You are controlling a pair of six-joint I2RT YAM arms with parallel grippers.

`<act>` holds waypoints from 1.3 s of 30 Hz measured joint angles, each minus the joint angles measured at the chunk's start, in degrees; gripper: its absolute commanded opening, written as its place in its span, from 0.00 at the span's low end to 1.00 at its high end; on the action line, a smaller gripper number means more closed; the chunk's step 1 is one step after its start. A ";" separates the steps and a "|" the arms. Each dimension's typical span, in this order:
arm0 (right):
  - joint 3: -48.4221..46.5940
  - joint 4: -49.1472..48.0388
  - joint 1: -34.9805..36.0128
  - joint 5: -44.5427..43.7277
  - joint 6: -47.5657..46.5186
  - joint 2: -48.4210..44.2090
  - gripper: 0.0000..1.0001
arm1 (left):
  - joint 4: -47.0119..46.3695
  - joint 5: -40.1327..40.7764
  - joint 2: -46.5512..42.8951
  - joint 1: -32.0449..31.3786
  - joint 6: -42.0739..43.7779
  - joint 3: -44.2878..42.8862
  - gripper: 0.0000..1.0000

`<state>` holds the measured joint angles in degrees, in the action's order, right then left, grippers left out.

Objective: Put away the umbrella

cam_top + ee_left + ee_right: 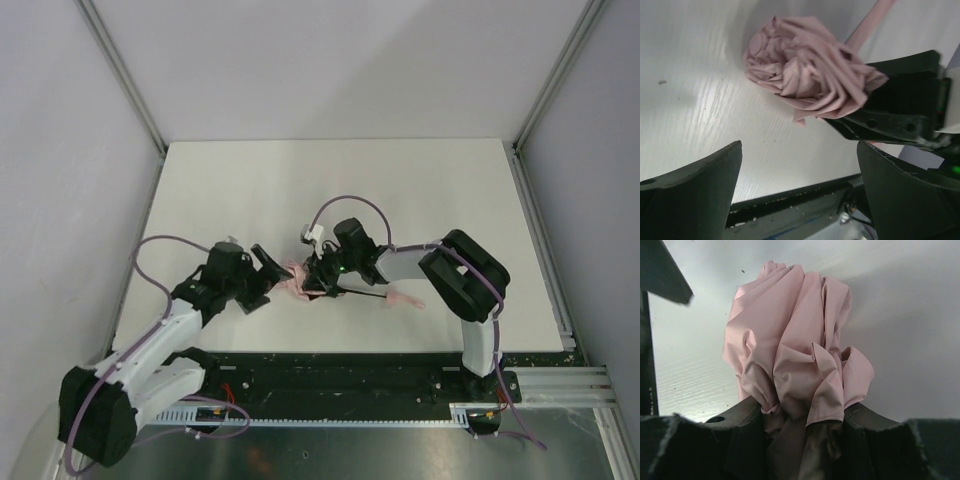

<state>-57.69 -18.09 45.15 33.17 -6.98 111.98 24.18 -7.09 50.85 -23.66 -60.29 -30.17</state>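
umbrella (790, 340) within right gripper (802, 415) jaws

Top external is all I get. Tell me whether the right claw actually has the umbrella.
Observer: Yes. The right wrist view shows the right claw shut on the umbrella, with bunched pink fabric pinched inside it.
Operator: Report the left claw.
Observer: The left claw is open with nothing inside it. The fabric lies ahead of it on the table.
Operator: Describe the fabric.
Observer: It is crumpled into a loose rosette, not wrapped flat.
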 measured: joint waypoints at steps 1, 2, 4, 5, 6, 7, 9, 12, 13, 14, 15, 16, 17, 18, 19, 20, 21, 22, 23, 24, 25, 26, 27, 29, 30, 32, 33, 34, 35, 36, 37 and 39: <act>0.02 -0.42 -0.31 1.11 0.63 0.31 0.00 | -0.90 -1.73 1.62 0.48 -1.53 0.74 0.99; 0.04 -0.72 -0.55 1.92 1.05 0.50 0.00 | -1.73 -2.97 2.73 0.74 -2.89 1.49 1.00; 0.11 -1.33 -1.05 3.61 1.92 0.90 0.00 | -4.57 -5.64 4.92 1.11 -6.43 3.65 0.99; 0.15 -1.53 -1.20 4.15 2.29 1.01 0.00 | -5.95 -6.58 5.84 1.14 -8.11 4.63 0.99; 0.24 -1.60 -1.31 4.76 2.54 1.05 0.00 | -7.19 -7.17 6.67 1.14 -9.81 5.40 0.99; 0.31 -1.60 -1.38 5.14 2.67 1.07 0.00 | -8.50 -7.63 7.37 1.14 -11.37 5.99 0.99; 0.48 -1.68 -1.44 5.84 2.95 1.07 0.00 | -10.99 -8.13 8.35 1.14 -13.90 6.78 0.99; 0.57 -1.68 -1.49 6.62 3.34 1.11 0.00 | -15.06 -7.69 9.05 0.87 -17.66 7.67 0.99; 0.59 -1.68 -1.49 6.75 3.43 1.11 0.00 | -16.26 -7.17 9.05 0.66 -18.78 8.02 0.99; 0.59 -1.68 -1.49 6.80 3.50 1.11 0.00 | -17.40 -6.56 9.05 0.39 -19.82 8.41 0.99; 0.61 -1.70 -1.49 6.80 3.56 1.11 0.00 | -18.38 -5.99 9.05 0.20 -20.70 8.81 0.99; 0.61 -1.73 -1.49 6.80 3.58 1.14 0.00 | -19.89 -5.20 9.09 -0.07 -21.64 9.44 0.99; 0.61 -1.75 -1.49 6.82 3.58 1.14 0.00 | -21.64 -4.42 9.25 -0.33 -22.67 10.25 0.99; 0.61 -1.75 -1.49 6.80 3.58 1.14 0.00 | -22.97 -3.56 9.57 -0.57 -23.45 10.91 0.99; 0.61 -1.75 -1.49 6.80 3.61 1.14 0.00 | -24.17 -2.84 10.05 -0.87 -24.11 11.45 0.99; 0.61 -1.77 -1.49 6.82 3.63 1.14 0.00 | -25.11 -2.08 10.58 -1.22 -24.55 11.76 0.99; 0.63 -1.77 -1.49 6.80 3.65 1.14 0.00 | -26.05 -1.05 11.37 -1.81 -24.96 11.96 0.99; 0.63 -1.77 -1.49 6.80 3.67 1.14 0.00 | -27.06 -0.17 12.31 -2.45 -25.27 11.98 0.99; 0.63 -1.79 -1.49 6.82 3.76 1.14 0.00 | -28.20 0.85 13.31 -3.10 -25.33 12.00 0.99; 0.63 -1.81 -1.49 6.80 3.78 1.14 0.00 | -29.53 1.75 14.45 -3.69 -25.35 12.00 0.99; 0.63 -1.81 -1.49 6.84 3.80 1.14 0.00 | -30.75 2.84 15.63 -4.28 -25.33 12.02 0.99; 0.68 -1.84 -1.49 6.86 3.82 1.14 0.00 | -32.04 3.91 16.70 -4.81 -25.40 12.15 0.98; 0.68 -1.86 -1.49 6.91 3.82 1.14 0.00 | -33.59 4.70 17.51 -5.27 -25.46 12.28 0.97; 0.66 -1.86 -1.51 6.99 3.85 1.14 0.00 | -36.48 6.78 18.62 -6.23 -25.42 12.68 0.95; 0.66 -1.84 -1.51 7.02 3.85 1.14 0.00 | -37.77 7.48 19.10 -6.60 -25.46 13.00 0.94; 0.61 -1.81 -1.77 7.23 3.82 1.18 0.00 | -40.30 8.66 19.91 -7.10 -25.59 13.73 0.91; 0.55 -1.75 -1.90 7.43 3.82 1.25 0.00 | -41.18 9.18 20.28 -7.34 -25.70 13.92 0.89; 0.37 -1.64 -2.08 7.69 3.80 1.40 0.00 | -42.32 9.88 20.83 -7.63 -25.79 14.16 0.88; 0.09 -1.36 -2.27 8.00 3.76 1.57 0.00 | -43.32 10.45 21.42 -7.87 -25.90 14.40 0.85; -0.31 -1.01 -2.43 8.35 3.67 1.81 0.00 | -44.13 10.86 22.03 -8.04 -26.14 14.53 0.82; -0.85 -0.46 -2.58 8.72 3.43 2.12 0.00 | -44.98 11.30 22.77 -8.15 -26.32 14.78 0.78; -1.73 0.39 -2.78 9.18 2.99 2.60 0.00 | -46.40 11.69 23.58 -8.22 -26.71 15.26 0.67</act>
<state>-59.42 -17.69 42.37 42.35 -3.99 114.59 -22.22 4.60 74.43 -31.88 -87.00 -14.92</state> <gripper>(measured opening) 0.434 0.796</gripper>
